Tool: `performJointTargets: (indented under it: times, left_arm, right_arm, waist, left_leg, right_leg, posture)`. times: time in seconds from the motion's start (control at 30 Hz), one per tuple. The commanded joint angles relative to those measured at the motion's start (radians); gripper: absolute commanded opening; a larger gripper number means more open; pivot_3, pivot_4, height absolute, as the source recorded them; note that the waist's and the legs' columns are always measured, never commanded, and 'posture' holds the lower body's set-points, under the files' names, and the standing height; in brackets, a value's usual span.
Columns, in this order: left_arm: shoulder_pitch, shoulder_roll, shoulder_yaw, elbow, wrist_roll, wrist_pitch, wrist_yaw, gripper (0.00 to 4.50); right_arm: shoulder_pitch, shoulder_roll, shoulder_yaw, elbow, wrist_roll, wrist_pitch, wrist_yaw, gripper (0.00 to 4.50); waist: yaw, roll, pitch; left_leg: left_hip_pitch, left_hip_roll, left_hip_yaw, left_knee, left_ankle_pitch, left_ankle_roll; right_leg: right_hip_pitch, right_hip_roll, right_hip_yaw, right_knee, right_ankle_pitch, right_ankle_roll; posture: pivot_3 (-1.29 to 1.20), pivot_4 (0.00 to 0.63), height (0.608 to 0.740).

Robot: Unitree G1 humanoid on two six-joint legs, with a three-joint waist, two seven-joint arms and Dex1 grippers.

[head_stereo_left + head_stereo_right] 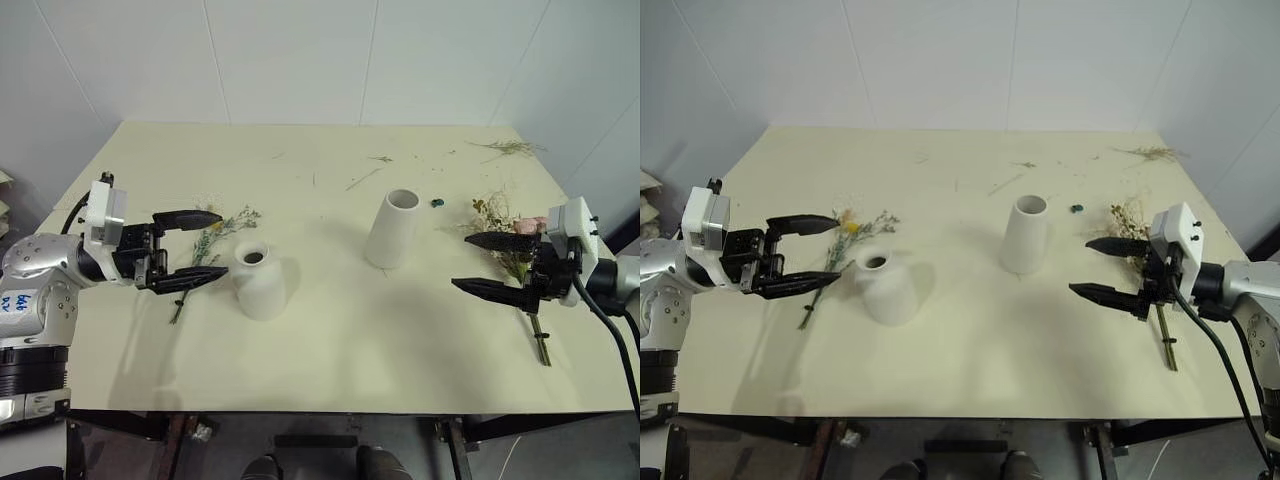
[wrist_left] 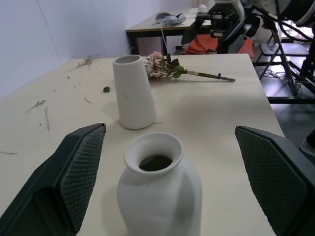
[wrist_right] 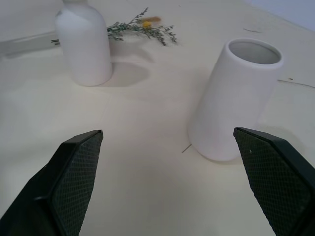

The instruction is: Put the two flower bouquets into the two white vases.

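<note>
Both vases stand upright and empty near the middle of the desk (image 1: 330, 340), so nothing of the task is done yet. The short narrow-necked vase (image 1: 260, 281) sits toward your left; the tall tapered vase (image 1: 393, 229) stands apart from it, toward your right and a little farther back. The thin bouquet (image 1: 208, 246), with its yellow ball flower, lies flat just beside the short vase on its left. The large bouquet (image 1: 512, 240) with the pink rose lies flat near the right edge, stem pointing toward you. Each bunch lies on its own arm's side, which probably suits one arm per bunch. Your left end effector (image 1: 187, 247) hangs above the thin bouquet with fingers spread wide, holding nothing. Your right end effector (image 1: 490, 263) is likewise spread and empty, over the large bouquet's blooms. Judgement: both are staged for a pick. The narrow neck likely suits the thin stems, the wide mouth the bulky bunch. Loose dried sprigs (image 1: 510, 148) lie at the far right corner; ignore them.
</note>
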Motion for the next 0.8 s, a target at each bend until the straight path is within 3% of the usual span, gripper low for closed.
performJointTargets:
  times: [0.03,0.23,0.33,0.43,0.67,0.8]
  left_arm:
    - [-0.005,0.002,0.027,-0.046,-0.025,0.006,0.021,4.49]
    - [0.014,-0.02,0.025,-0.108,-0.049,0.027,0.047,4.49]
    - [-0.006,-0.025,0.012,-0.125,-0.058,0.042,0.043,4.49]
    - [-0.029,-0.032,0.0,-0.135,-0.056,0.04,0.049,4.49]
    - [-0.041,-0.023,0.009,-0.184,-0.06,0.064,0.088,4.49]
    - [-0.025,-0.013,0.022,-0.217,-0.07,0.084,0.103,4.49]
  right_arm:
    - [-0.029,-0.004,-0.002,0.018,-0.01,-0.039,0.014,4.5]
    - [-0.029,-0.07,-0.008,0.088,-0.067,0.031,-0.039,4.5]
    - [-0.128,-0.185,0.106,0.194,-0.193,0.255,-0.15,4.5]
    - [-0.239,-0.231,0.201,0.309,-0.276,0.387,-0.202,4.5]
    - [-0.41,-0.174,0.306,0.52,-0.309,0.617,-0.197,4.5]
    - [-0.468,-0.122,0.363,0.601,-0.344,0.632,-0.2,4.5]
  waist:
    - [0.001,0.0,0.0]
    - [0.003,0.0,0.0]
    - [0.003,0.001,0.0]
    - [0.002,0.001,0.0]
    - [-0.01,0.001,0.001]
    - [-0.016,0.001,0.001]
  left_leg:
    - [0.0,0.0,0.0,0.0,0.0,0.0]
    - [0.0,0.0,0.0,0.001,0.0,0.0]
    - [-0.002,0.0,0.0,0.002,0.0,0.0]
    - [-0.007,-0.001,0.0,0.006,0.0,0.0]
    - [-0.01,-0.001,0.001,0.006,0.0,0.0]
    - [-0.01,-0.001,0.0,0.006,0.0,0.0]
  right_leg:
    - [0.0,0.0,0.0,0.001,0.0,0.0]
    - [0.0,0.0,0.0,0.001,0.0,0.0]
    - [-0.001,0.0,0.0,0.002,0.0,0.0]
    - [-0.007,0.0,0.001,0.004,-0.001,-0.002]
    - [-0.01,0.0,0.001,0.004,0.0,0.0]
    - [-0.01,0.0,0.001,0.005,0.0,0.0]
  posture:
    - [0.0,0.15,0.74]
    - [0.0,0.15,0.74]
    - [0.0,0.15,0.74]
    - [0.0,0.15,0.74]
    - [0.0,0.15,0.74]
    - [0.0,0.15,0.74]
